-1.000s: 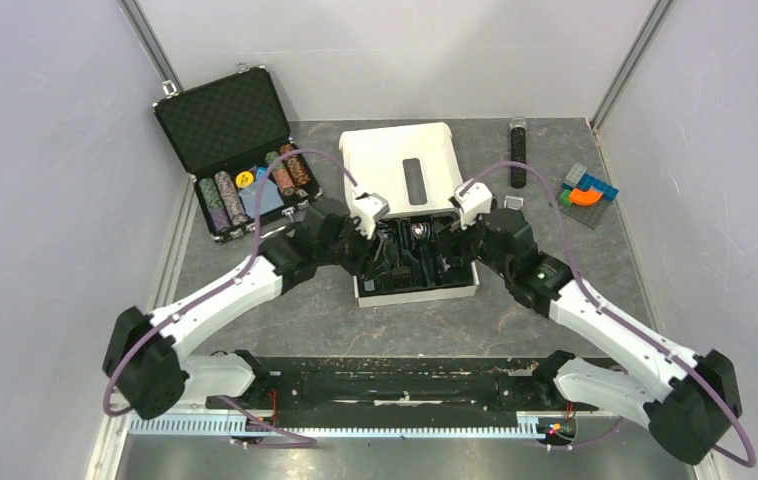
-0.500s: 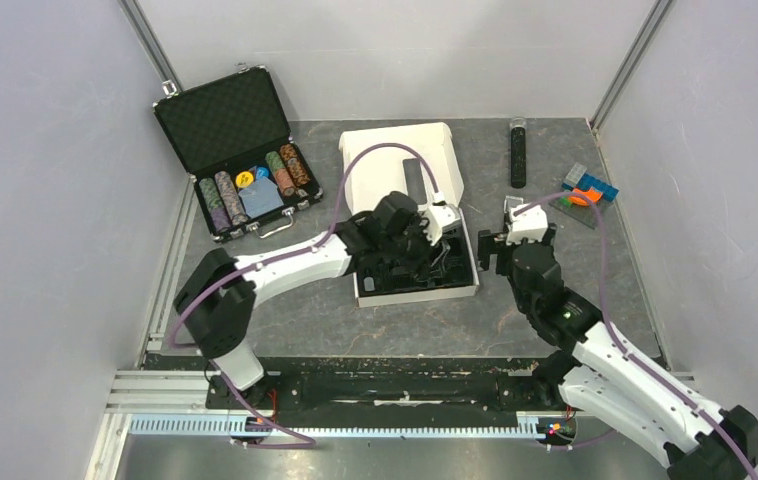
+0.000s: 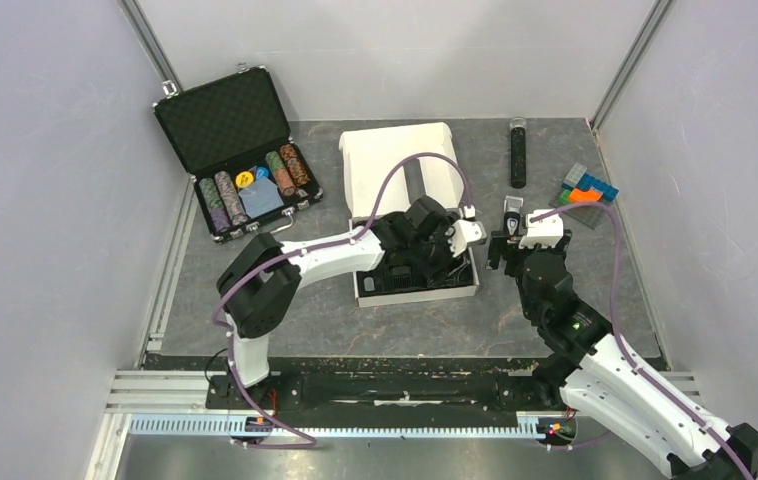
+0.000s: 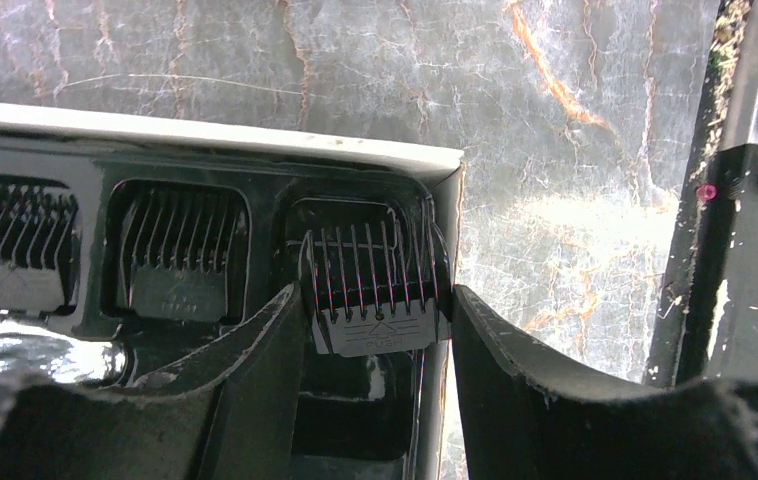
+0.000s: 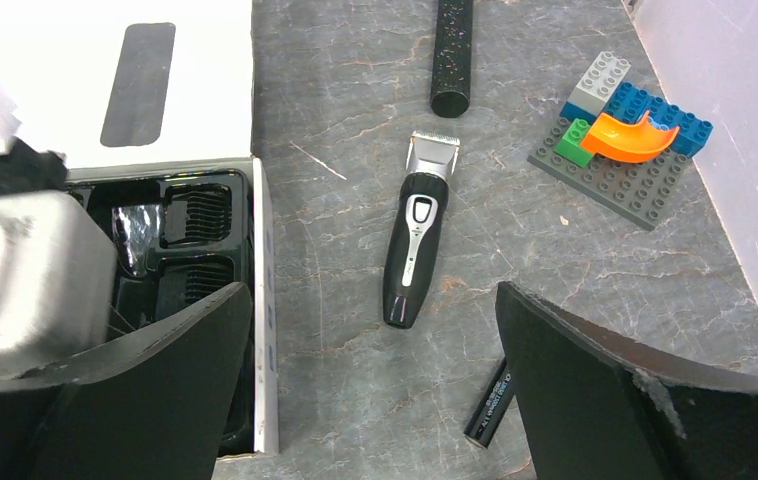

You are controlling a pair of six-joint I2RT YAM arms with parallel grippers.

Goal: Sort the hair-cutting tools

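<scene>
A black comb attachment (image 4: 380, 295) sits between my left gripper's (image 4: 380, 308) fingers, which press on both its sides over the rightmost slot of the black tray (image 4: 255, 170); whether it is lifted I cannot tell. Two more combs (image 4: 177, 255) rest in the slots to its left. In the top view the left gripper (image 3: 458, 245) is at the right end of the white box (image 3: 415, 290). The black-and-silver clipper (image 5: 417, 245) lies on the table just right of the box. My right gripper (image 5: 375, 400) hangs above it, open wide and empty.
A long black stick (image 5: 455, 55) lies beyond the clipper, and a brick plate with coloured bricks (image 5: 620, 140) is at the far right. A small black cylinder (image 5: 490, 400) lies by my right finger. The open chip case (image 3: 240, 150) stands at the back left.
My left arm has swung across to the right end of the box. My right arm has drawn out of the box to the table on its right, above the clipper.
</scene>
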